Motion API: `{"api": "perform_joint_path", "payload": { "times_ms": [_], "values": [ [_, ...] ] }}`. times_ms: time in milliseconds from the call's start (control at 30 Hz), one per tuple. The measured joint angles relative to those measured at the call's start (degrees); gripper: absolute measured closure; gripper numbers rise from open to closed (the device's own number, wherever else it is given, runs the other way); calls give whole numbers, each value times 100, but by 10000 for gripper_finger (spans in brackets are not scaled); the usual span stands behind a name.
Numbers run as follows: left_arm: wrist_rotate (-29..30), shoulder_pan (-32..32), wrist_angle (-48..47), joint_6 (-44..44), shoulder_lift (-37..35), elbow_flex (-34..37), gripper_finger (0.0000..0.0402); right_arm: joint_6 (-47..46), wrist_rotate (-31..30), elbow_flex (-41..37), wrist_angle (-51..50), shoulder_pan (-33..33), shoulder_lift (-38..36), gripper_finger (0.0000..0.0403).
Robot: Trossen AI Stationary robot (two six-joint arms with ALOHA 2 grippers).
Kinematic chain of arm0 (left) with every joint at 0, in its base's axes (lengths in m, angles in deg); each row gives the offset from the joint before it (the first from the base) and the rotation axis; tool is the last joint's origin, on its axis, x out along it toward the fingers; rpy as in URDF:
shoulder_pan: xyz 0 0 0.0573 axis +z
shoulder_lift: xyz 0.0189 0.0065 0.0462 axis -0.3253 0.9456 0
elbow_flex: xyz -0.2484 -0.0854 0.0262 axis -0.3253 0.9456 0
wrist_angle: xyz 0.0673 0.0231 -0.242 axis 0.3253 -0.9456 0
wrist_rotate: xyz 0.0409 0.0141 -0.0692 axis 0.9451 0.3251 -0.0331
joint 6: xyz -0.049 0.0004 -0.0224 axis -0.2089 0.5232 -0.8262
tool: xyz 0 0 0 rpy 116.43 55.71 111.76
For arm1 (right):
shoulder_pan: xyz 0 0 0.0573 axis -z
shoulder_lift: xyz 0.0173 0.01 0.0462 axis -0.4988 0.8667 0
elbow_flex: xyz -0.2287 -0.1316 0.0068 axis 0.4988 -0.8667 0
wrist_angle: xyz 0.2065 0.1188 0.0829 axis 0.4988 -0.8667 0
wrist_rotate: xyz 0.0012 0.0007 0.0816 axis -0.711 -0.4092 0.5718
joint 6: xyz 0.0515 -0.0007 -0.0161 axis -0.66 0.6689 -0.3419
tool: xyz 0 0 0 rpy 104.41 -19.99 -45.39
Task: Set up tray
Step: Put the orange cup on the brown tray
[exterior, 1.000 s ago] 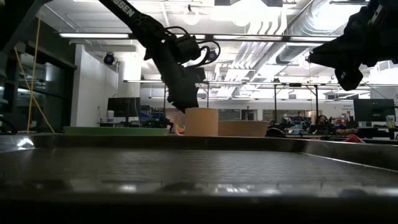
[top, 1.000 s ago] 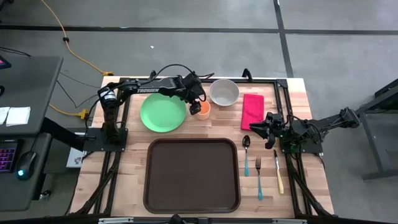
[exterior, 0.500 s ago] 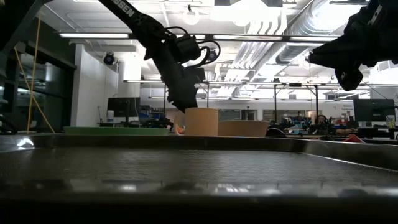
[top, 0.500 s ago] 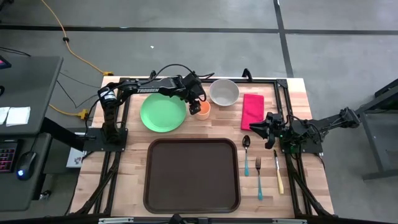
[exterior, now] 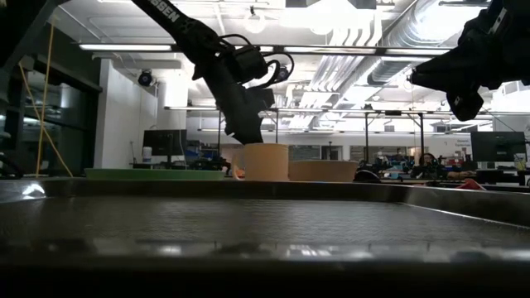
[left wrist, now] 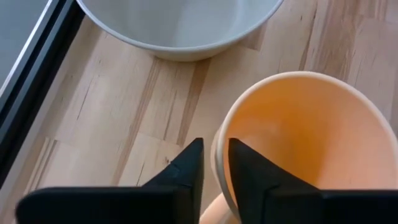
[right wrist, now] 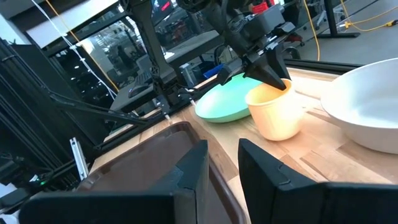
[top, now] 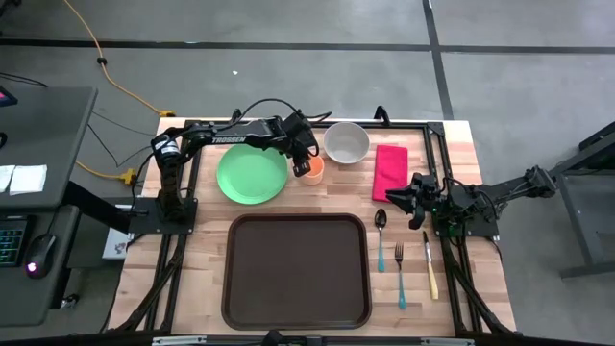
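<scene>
Left tool [left wrist: 214,171] pinches one orange cup's [left wrist: 298,149] rim; one tray [top: 296,271], three spoon-fork-and-knife utensils nearby.

trays: 1 (brown tray [top: 296,269]) | plates: 1 (green plate [top: 252,174]) | cups: 1 (orange cup [top: 313,168]) | bowls: 1 (white bowl [top: 346,141]) | napkins: 1 (red napkin [top: 389,171]) | spoons: 1 (spoon [top: 381,235]) | forks: 1 (fork [top: 400,274]) | knives: 1 (knife [top: 430,265]) | robot arms: 2
</scene>
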Motion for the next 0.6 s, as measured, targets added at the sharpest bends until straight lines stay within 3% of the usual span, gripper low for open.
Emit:
{"api": "perform_joint_path", "payload": {
  "times_ms": [400,600],
  "values": [
    [-231,0,156,-2,-4,0,364,11,0,0,-2,2,2,336],
    [-282,0,201,-5,-4,0,363,15,1,0,-1,1,2,336]
  ]
}}
